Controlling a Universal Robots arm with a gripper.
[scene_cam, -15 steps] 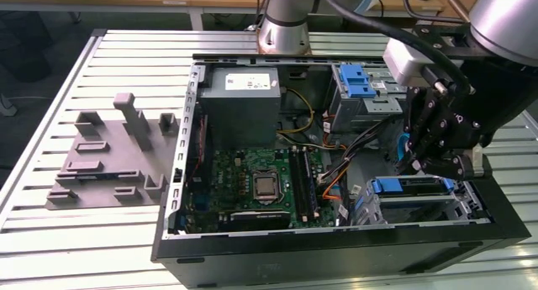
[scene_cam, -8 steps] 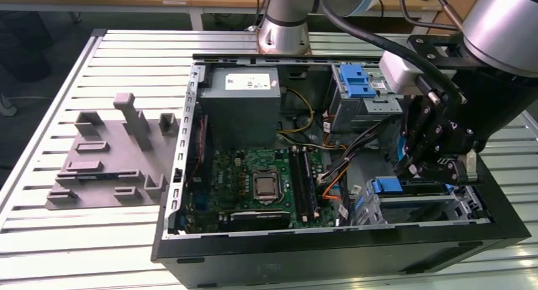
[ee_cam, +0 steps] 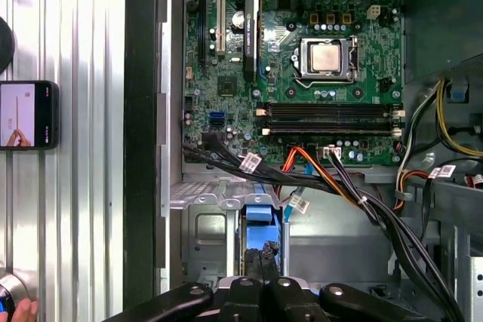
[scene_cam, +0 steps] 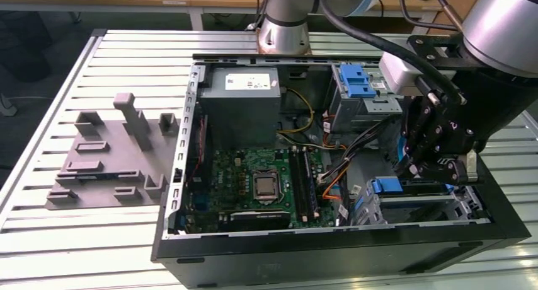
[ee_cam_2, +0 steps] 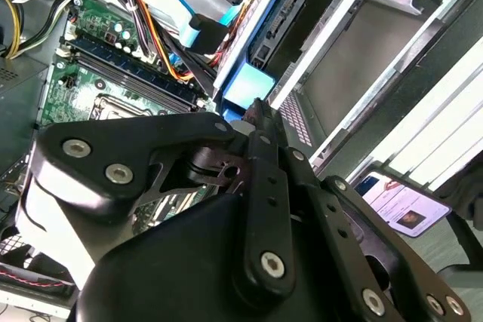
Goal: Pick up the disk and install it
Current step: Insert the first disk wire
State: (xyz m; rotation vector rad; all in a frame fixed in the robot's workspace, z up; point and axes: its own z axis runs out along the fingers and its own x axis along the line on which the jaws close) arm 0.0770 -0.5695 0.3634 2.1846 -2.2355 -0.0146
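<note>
The disk [scene_cam: 389, 186] stands on edge in the lower drive bay at the front corner of the open computer case [scene_cam: 181, 176], on the exterior view's right. Its blue carrier end [ee_cam: 258, 213] shows between the bay's metal walls, and its dark edge runs into the bay in the second wrist view [ee_cam_2: 290, 16]. My gripper [scene_cam: 420, 175] reaches down into that bay. Both fingers lie together, shut, with their tips [ee_cam: 261, 253] right against the blue carrier end [ee_cam_2: 245, 84]. I see nothing between them.
Cable bundles [ee_cam: 339, 179] cross beside the bay. The motherboard [scene_cam: 261, 179] fills the case floor, with a grey power supply box [scene_cam: 244, 91] behind it. An upper drive cage carries a blue latch [scene_cam: 357, 82]. A grey fixture plate [scene_cam: 109, 157] and a phone [ee_cam: 26, 115] lie on the slatted table.
</note>
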